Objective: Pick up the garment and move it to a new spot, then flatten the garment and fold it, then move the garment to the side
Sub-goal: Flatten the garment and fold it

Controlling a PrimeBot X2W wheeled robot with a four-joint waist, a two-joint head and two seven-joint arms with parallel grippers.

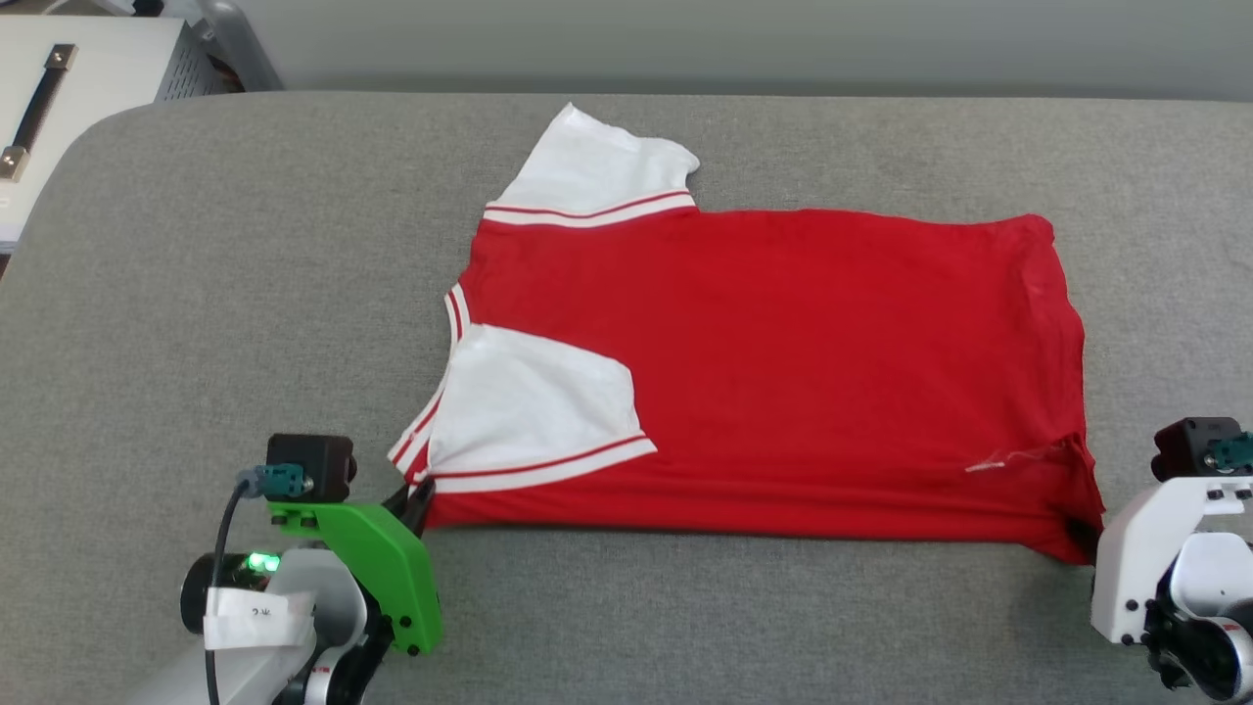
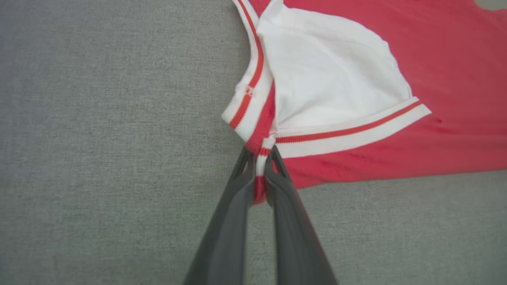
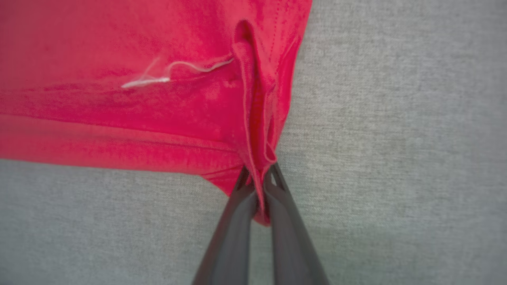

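Garment (image 1: pixel 783 372) lies spread on the grey worktop (image 1: pixel 245 294). Neck end points to my left, hem end to my right. Red side is up and mostly smooth, with a few low wrinkles along the near edge.

Far sleeve (image 1: pixel 597 166), white with red-striped trim, sticks out toward the back of the worktop. Near sleeve (image 1: pixel 533 401) is turned in and lies on top of the red body.

My left claw (image 2: pixel 259 158) is pressed together on the near left corner of the garment. It pinches a bunched bit of striped trim and red cloth just below the near sleeve's cuff. The fingers come in low over the worktop.

My right claw (image 3: pixel 259 178) is pinched shut on the near right corner, at the hem. A ridge of red cloth runs up from between the tips. A loose white thread (image 3: pixel 158 79) lies on the red just inside that corner.

Both claws hold the same near edge, well apart, one at each end.

Pale cabinet (image 1: pixel 88 69) with a dark handle (image 1: pixel 34 108) stands past the worktop's far left corner.
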